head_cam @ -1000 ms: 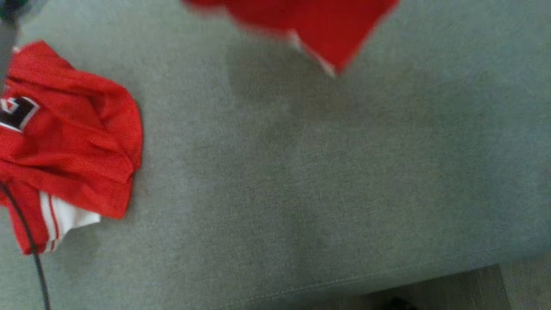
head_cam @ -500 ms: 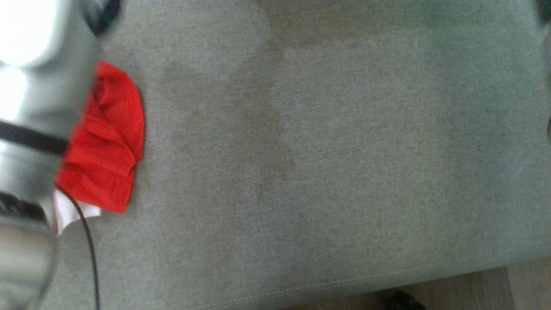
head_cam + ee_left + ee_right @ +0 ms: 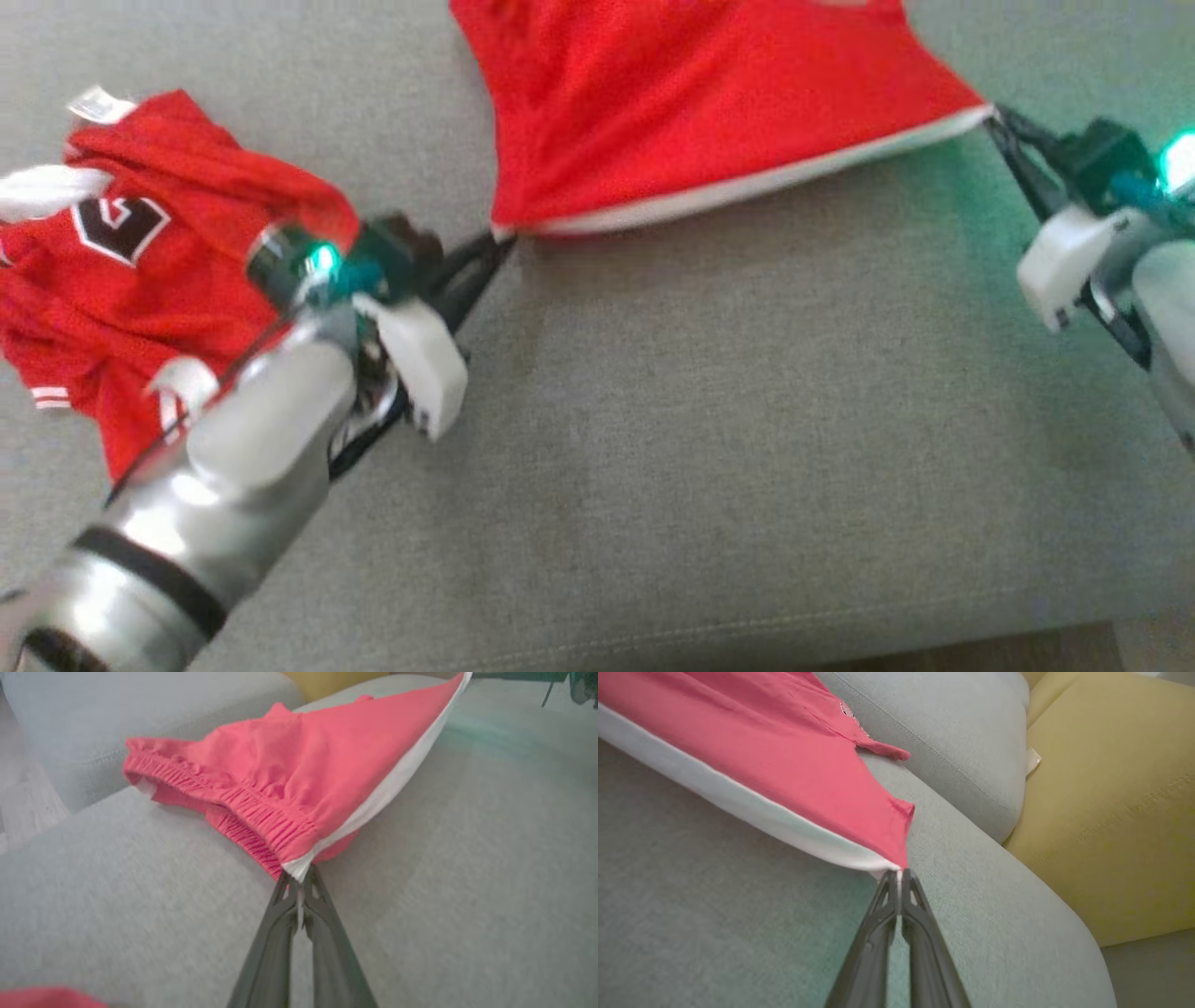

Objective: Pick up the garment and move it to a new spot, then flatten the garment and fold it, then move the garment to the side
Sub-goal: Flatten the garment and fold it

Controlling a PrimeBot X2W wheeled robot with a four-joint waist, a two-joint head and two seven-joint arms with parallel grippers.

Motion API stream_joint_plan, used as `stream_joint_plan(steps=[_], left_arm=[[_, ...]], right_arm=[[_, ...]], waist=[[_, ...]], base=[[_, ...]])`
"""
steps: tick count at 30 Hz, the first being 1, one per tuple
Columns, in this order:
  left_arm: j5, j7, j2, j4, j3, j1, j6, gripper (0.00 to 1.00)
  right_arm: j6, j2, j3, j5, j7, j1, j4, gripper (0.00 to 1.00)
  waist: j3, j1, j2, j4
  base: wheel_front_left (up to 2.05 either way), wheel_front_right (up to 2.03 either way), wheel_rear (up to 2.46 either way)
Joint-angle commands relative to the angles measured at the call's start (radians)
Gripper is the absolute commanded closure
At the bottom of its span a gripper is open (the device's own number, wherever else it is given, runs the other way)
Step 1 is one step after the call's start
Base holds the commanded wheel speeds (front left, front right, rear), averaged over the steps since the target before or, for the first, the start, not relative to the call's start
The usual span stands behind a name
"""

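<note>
Head view: left pincer [image 3: 504, 241] is clamped shut on one white-trimmed corner of the red shorts [image 3: 709, 103]. Right pincer [image 3: 994, 117] is pinched closed on the other corner. The white stripe edge runs taut between the two tips, and the rest of the shorts fans out beyond them, low over the grey sofa seat [image 3: 700, 467]. A crumpled red jersey [image 3: 140, 280] with a black-and-white number lies behind and outboard of the left pincer, partly under its arm.

Left wrist view: left pincer [image 3: 299, 877] has its fingers pressed together on the waistband corner, where the elastic meets the white stripe. The shorts [image 3: 303, 765] spread ahead of the tips. The gathered waistband trails off to the left and the stripe climbs away to the upper right.

Right wrist view: right pincer [image 3: 900, 873] is closed on the hem corner. The shorts [image 3: 784, 756] stretch away to the upper left of the tips. A grey back cushion [image 3: 948, 732] sits ahead and a yellow cushion [image 3: 1111, 812] off to the right.
</note>
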Motion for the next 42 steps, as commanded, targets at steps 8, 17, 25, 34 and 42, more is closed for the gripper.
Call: stream_joint_plan(steps=[8,17,25,34,42], left_arm=[[-0.005,-0.012,0.078,-0.076,0.014,0.081,0.002,1.00],[-0.018,-0.012,0.096,-0.154,0.024,0.204,0.030,1.00],[-0.051,0.003,0.099,-0.283,0.004,0.323,0.070,1.00],[-0.063,0.043,0.130,-0.420,0.019,0.332,0.123,1.00],[-0.060,0.068,0.120,-0.445,0.053,0.240,0.137,1.00]], right_arm=[[-0.001,-0.190,0.258,0.220,0.045,0.076,-0.152,1.00],[-0.001,-0.323,0.389,0.354,0.115,0.145,-0.329,1.00],[-0.001,-0.504,0.428,0.456,0.210,0.265,-0.547,1.00],[-0.001,-0.586,0.296,0.426,0.254,0.275,-0.657,1.00],[-0.001,-0.536,0.168,0.324,0.288,0.182,-0.656,1.00]], waist=[[-0.125,0.0001,0.0000,0.007],[-0.226,0.0001,0.0000,-0.014],[-0.300,0.0001,0.0000,-0.022],[-0.261,0.0001,0.0000,-0.001],[-0.165,0.0001,0.0000,0.059]], base=[[0.00,0.00,0.00],[0.00,0.00,0.00],[0.00,0.00,0.00],[0.00,0.00,0.00],[0.00,0.00,0.00]])
